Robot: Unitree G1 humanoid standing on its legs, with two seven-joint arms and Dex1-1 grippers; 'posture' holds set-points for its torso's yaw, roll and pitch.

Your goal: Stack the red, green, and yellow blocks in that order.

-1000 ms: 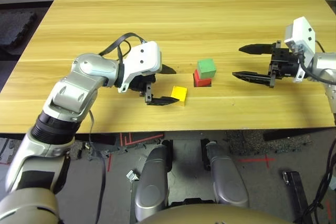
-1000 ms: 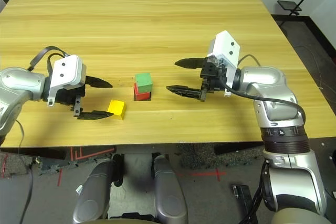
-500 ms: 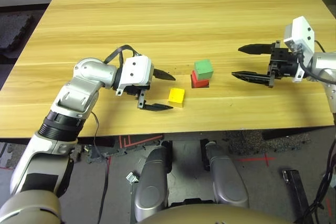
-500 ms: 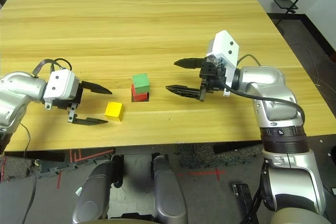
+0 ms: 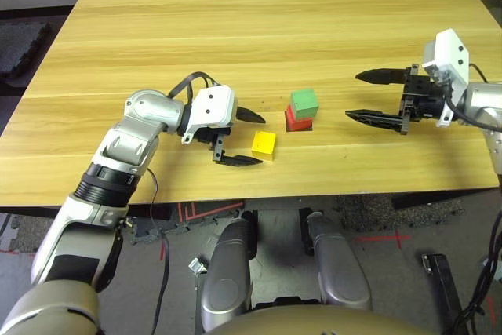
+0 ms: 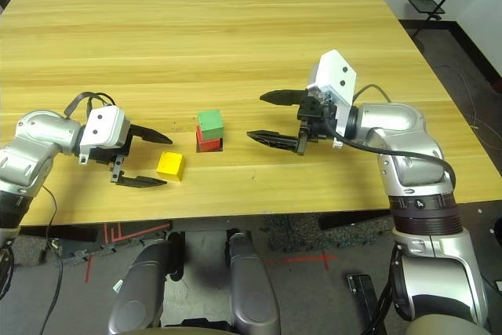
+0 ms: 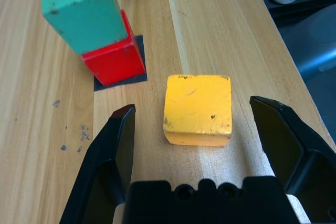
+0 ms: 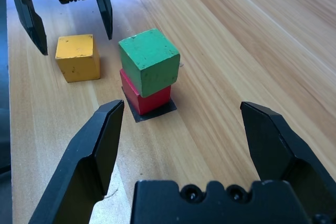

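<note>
Stack: we see the green block (image 5: 304, 103) on the red block (image 5: 293, 120).
Yellow block (image 5: 263, 143): left of it.
Left gripper (image 5: 240, 137): wide, just beside yellow.
Right gripper (image 5: 370, 96): wide, empty.

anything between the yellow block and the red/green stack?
Nothing: bare wood separates the yellow block from the green block sitting on the red block, seen in the left wrist view.

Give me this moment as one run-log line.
green block on red block | yellow block on table | left end effector open beside yellow | right end effector open
</note>
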